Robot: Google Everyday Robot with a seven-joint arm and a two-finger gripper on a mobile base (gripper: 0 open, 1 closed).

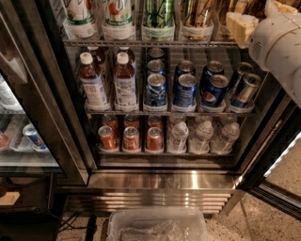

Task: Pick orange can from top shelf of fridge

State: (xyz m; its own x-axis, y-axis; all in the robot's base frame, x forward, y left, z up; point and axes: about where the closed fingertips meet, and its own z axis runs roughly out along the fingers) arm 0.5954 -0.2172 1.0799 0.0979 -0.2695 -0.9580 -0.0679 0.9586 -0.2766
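- Gold-orange metal marks the orange can [195, 16]. It stands upright in a clear tray at the front of the top shelf [155, 43], fourth item from the left, and its top is cut off by the upper edge of the view.
- Just left of it stands a tall green can [158, 14]. Further left are two pale drinks with coloured labels [117, 16].
- The gripper [242, 27], pale tan, sits at the far upper right at the height of the top shelf. It is just right of the orange can and apart from it, with nothing seen in its hold. It is part open.
- The white arm casing [277, 47] fills the upper right corner behind the gripper.
- On the middle rack, two brown bottles with white caps [91, 77] stand at the left, and rows of blue cans [186, 89] run to the right.
- On the lowest rack, short red-orange cans [130, 137] sit at the left and clear water bottles [202, 136] at the right.
- The fridge [164, 181] has a shiny steel base with a slatted vent grille [150, 200] below it.
- A clear plastic bin [157, 223] sits on the floor, nearest in the scene.
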